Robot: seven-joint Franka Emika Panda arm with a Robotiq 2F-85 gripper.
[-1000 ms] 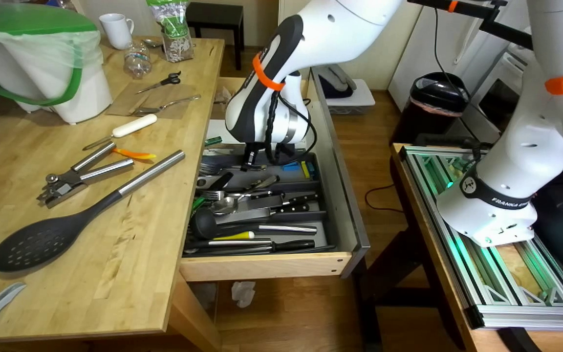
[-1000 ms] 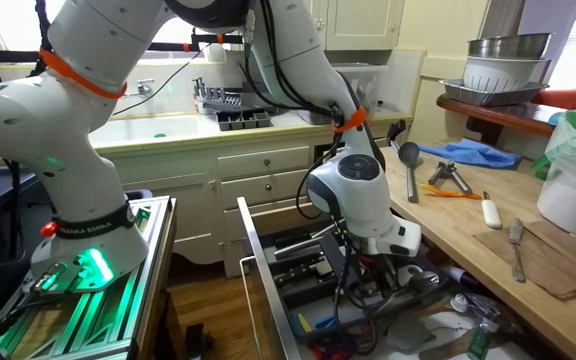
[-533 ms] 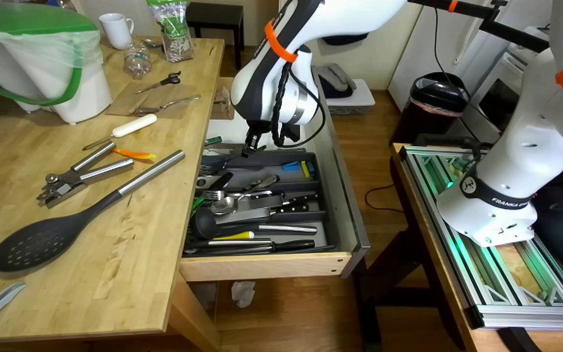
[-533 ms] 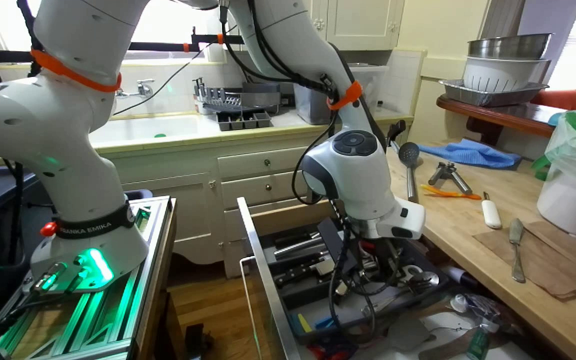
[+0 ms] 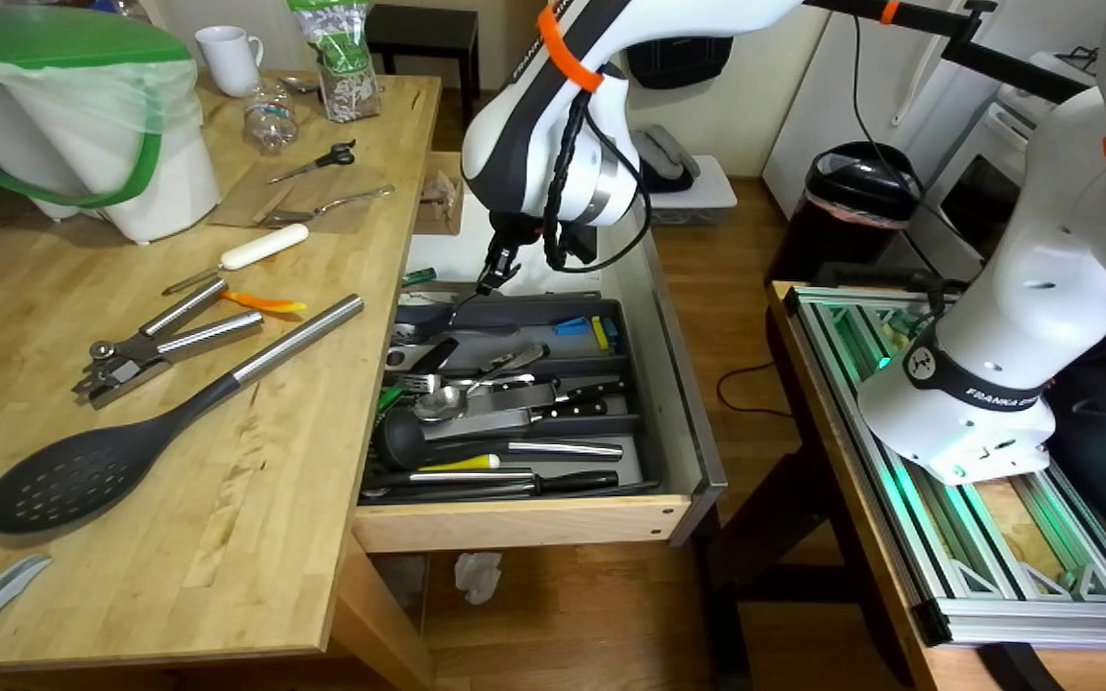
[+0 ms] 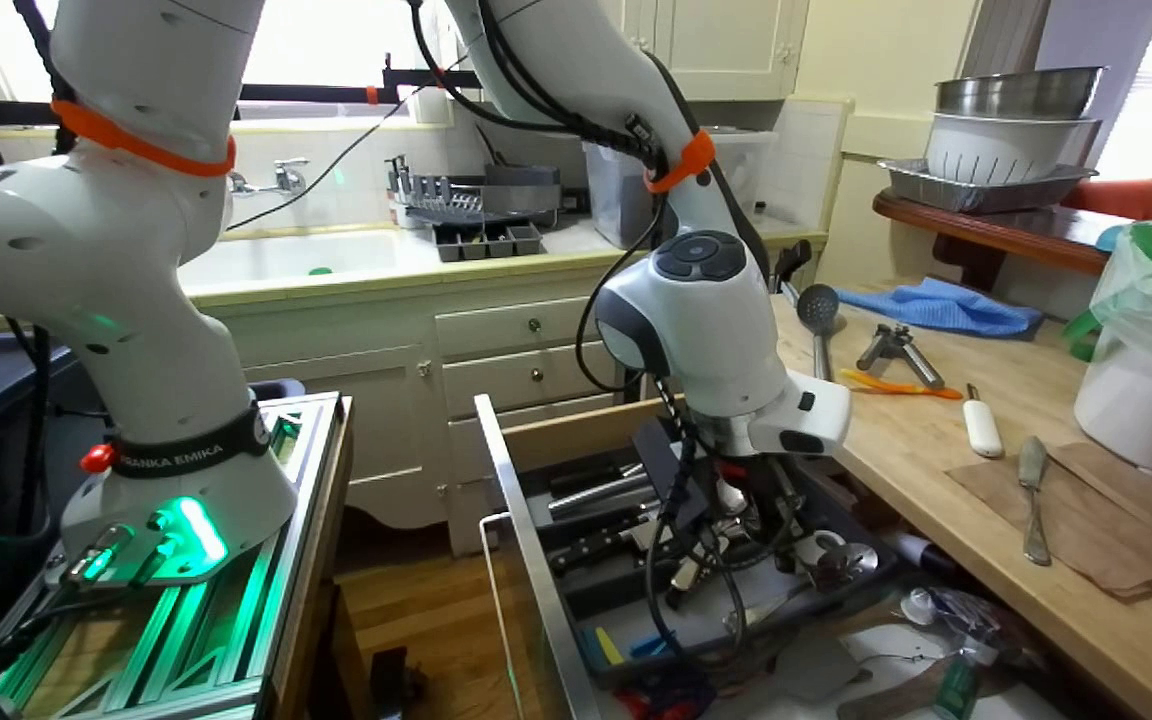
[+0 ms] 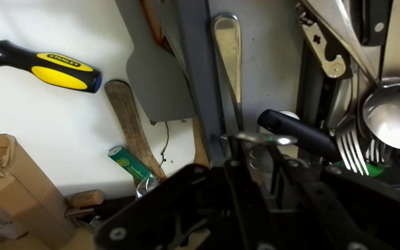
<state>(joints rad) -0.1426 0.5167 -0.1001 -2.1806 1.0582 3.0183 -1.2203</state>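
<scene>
Utensil (image 7: 267, 139), silver, right of centre in wrist frame, pinched in my gripper (image 7: 253, 148), tips almost together; exact kind I can't tell. Exterior view puts gripper by upper edge of tray (image 5: 563, 309), upper middle of frame, utensil just thin sliver there. Cables (image 6: 684, 470), lower middle of exterior frame, mask tips from me. Wrist view alone gives me screwdriver (image 7: 47, 67), upper left, and cork (image 7: 87, 198), lower left. Slotted spoon (image 5: 116, 458) on table (image 5: 275, 537) shows in both exterior views, outside wrist frame.

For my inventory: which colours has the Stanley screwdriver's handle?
Black and yellow with blue ends; the wrist view shows the handle best.
</scene>
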